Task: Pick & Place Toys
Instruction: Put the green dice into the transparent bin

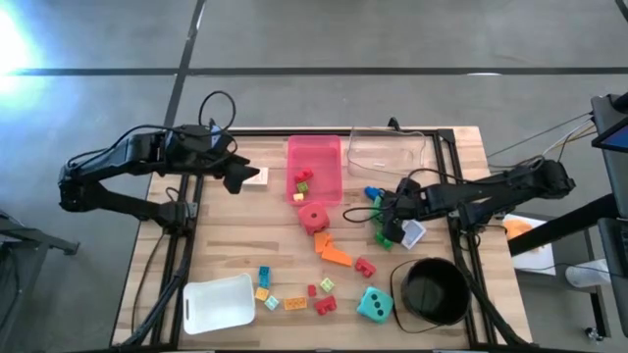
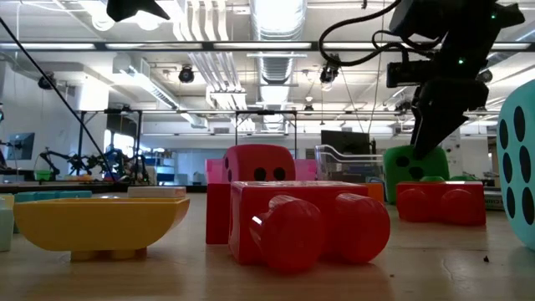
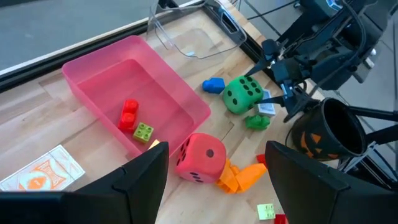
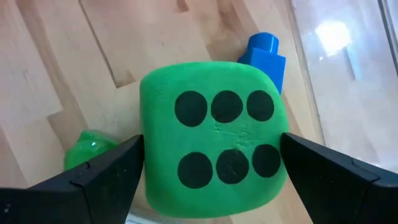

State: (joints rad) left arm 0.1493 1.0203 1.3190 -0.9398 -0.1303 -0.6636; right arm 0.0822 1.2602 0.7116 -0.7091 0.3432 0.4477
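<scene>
The green die [image 4: 214, 155] rests on the wooden table [image 1: 235, 245] with its six-dot face up, beside a blue brick [image 4: 264, 53] and a small green brick [image 4: 87, 149]. My right gripper [image 4: 211, 186] is open just above it, one finger on either side; I see no touch. The red die [image 3: 200, 157] sits against the near end of the pink tray [image 3: 93, 68], which holds a red brick [image 3: 129, 114] and a green one [image 3: 144, 130]. My left gripper [image 3: 214, 186] hangs open, high over the table's far left, with nothing between its fingers.
A black bucket [image 1: 432, 291] stands at the near right and a teal die [image 1: 374, 305] next to it. A white tray [image 1: 218, 304] is at the near left, a clear tray [image 1: 386, 147] at the far right. Loose bricks [image 1: 294, 294] and orange pieces [image 1: 332, 250] lie mid-table; a card [image 1: 257, 176] lies at the far left.
</scene>
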